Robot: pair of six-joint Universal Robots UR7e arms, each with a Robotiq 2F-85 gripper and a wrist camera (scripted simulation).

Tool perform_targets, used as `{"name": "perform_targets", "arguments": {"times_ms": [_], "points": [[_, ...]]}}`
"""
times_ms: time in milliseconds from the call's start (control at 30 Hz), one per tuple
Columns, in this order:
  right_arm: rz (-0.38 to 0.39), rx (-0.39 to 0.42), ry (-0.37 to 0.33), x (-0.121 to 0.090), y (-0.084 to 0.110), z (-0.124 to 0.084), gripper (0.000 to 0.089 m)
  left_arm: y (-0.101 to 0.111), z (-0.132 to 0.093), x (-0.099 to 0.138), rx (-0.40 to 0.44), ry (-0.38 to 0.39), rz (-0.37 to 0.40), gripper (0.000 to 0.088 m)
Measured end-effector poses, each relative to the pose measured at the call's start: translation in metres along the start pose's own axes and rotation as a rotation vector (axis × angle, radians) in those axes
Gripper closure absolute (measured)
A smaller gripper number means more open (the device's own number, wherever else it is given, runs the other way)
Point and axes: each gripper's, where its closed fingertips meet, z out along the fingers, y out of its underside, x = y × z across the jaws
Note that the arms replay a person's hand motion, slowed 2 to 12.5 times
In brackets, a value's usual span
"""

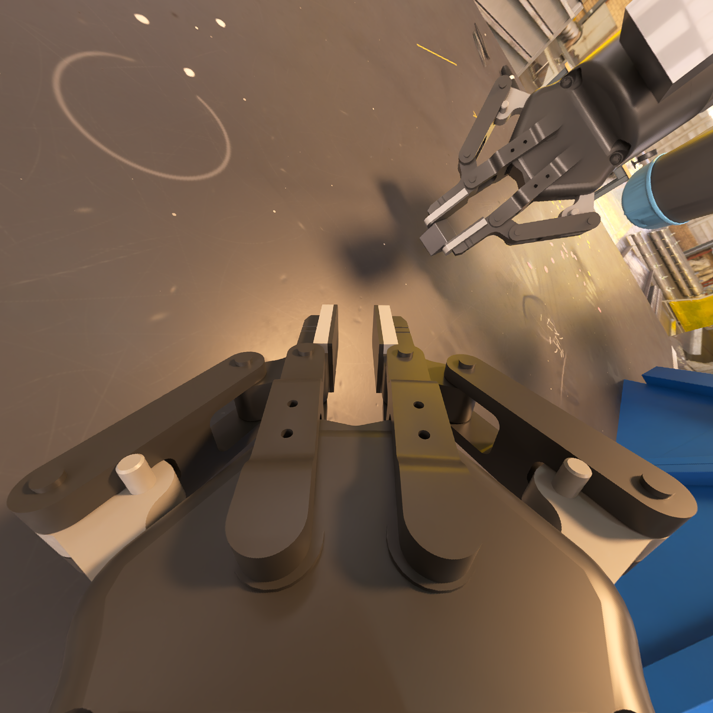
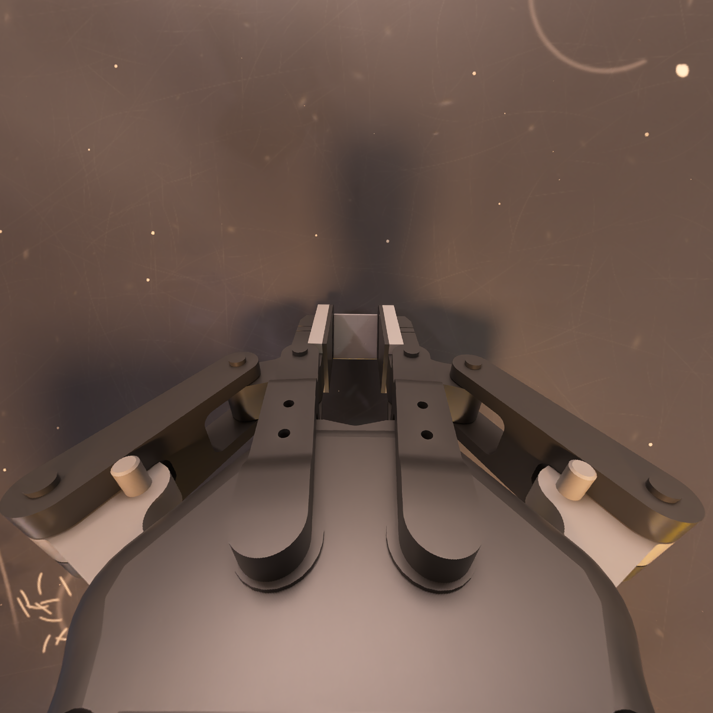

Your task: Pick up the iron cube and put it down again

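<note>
The iron cube [image 2: 355,335] is a small grey metal block. My right gripper [image 2: 355,322] is shut on it, with a pad on each side, and holds it above the brown scratched table [image 2: 154,193]; a dark shadow lies underneath. The left wrist view shows the right gripper [image 1: 443,236] at the upper right with the cube [image 1: 431,241] at its fingertips, clear of the table. My left gripper [image 1: 353,322] is over the table nearer the camera. Its jaws stand a narrow gap apart with nothing between them.
A blue box-like object [image 1: 667,424] sits at the right, close to my left gripper. The table edge [image 1: 632,308] runs down the right side, with shelving and a yellow bin [image 1: 690,312] beyond. A pale ring mark [image 1: 227,154] is on the table at the far left.
</note>
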Motion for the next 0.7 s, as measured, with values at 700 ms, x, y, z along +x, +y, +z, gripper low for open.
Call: {"name": "perform_targets", "arguments": {"times_ms": [700], "points": [[0.025, 0.014, 0.069, 0.008, -0.009, 0.008, 0.0693, -0.001, 0.0, -0.001, 0.002, 0.001, -0.002, 0.0719]]}}
